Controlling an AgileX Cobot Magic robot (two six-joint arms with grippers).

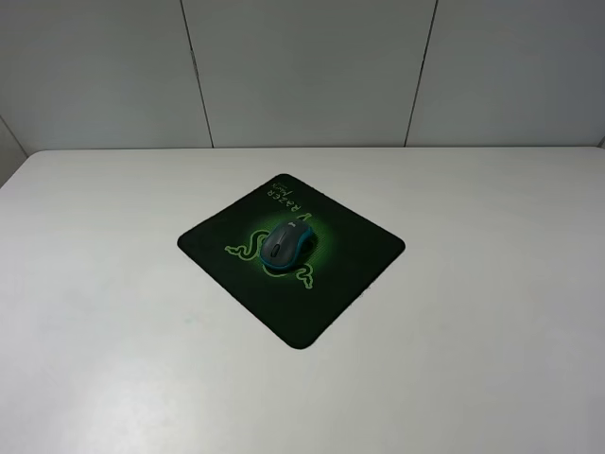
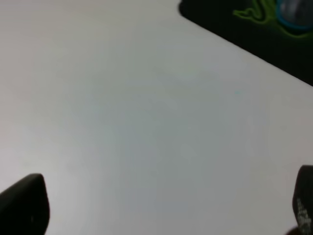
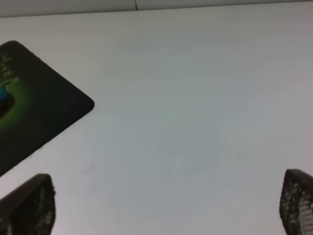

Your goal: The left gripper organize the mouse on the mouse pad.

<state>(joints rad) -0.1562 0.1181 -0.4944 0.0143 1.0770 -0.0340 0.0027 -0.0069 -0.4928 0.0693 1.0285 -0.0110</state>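
Observation:
The mouse (image 1: 285, 243), dark grey on top with teal-blue sides, lies in the middle of the black mouse pad (image 1: 350, 274), over its green emblem. The pad sits turned like a diamond at the centre of the white table (image 1: 492, 312). Neither arm shows in the exterior high view. In the left wrist view my left gripper (image 2: 166, 205) is open over bare table, well apart from the pad (image 2: 230, 27) and the blurred mouse (image 2: 296, 12). In the right wrist view my right gripper (image 3: 166, 205) is open too, with a pad corner (image 3: 54, 112) off to one side.
A grey panelled wall (image 1: 302, 66) rises behind the table's far edge. White tabletop surrounds the pad on all sides.

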